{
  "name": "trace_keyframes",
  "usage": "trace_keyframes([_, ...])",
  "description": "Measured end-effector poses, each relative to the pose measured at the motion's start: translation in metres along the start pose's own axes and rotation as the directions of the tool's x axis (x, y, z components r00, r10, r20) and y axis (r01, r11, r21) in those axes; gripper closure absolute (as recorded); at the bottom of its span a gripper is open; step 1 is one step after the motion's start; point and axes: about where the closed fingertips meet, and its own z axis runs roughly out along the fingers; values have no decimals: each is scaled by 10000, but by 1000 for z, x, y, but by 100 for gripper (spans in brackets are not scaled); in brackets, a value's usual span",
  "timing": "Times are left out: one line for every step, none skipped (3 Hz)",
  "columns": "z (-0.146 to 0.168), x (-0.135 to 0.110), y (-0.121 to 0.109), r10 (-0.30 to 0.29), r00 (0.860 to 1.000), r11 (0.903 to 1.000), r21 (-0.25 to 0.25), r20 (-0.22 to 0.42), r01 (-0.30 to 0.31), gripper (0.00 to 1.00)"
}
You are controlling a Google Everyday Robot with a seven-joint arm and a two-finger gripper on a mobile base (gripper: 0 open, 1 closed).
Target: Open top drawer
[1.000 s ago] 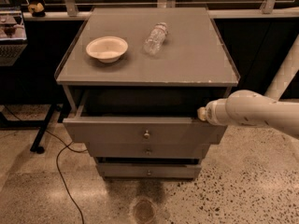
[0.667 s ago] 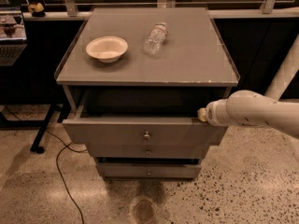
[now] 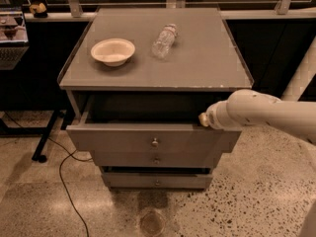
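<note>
The top drawer (image 3: 118, 138) of the grey cabinet stands pulled out toward me, its dark inside showing under the cabinet top. Its small round metal knob (image 3: 155, 142) sits at the centre of the wide front. My gripper (image 3: 204, 119) is at the end of the white arm (image 3: 266, 113), which reaches in from the right. The gripper is at the drawer's right end, level with the top edge of the front. It is well to the right of the knob.
Two shorter drawers (image 3: 157, 160) with similar knobs sit below. On the cabinet top (image 3: 207, 58) are a white bowl (image 3: 113, 51) and a plastic bottle (image 3: 164, 40) lying on its side. A black cable (image 3: 64, 181) trails on the speckled floor at left.
</note>
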Motion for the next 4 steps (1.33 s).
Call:
trace_keyframes([5, 10, 19, -1384, 9887, 9876, -830, -571, 1334, 100])
trace_keyframes([6, 9, 19, -1411, 9882, 9870, -863, -596, 1357, 100])
trace_keyframes([-2, 30, 16, -1298, 9867, 9860, -1179, -977, 1181, 100])
trace_keyframes([-1, 29, 16, -1296, 9867, 9860, -1179, -978, 1178, 100])
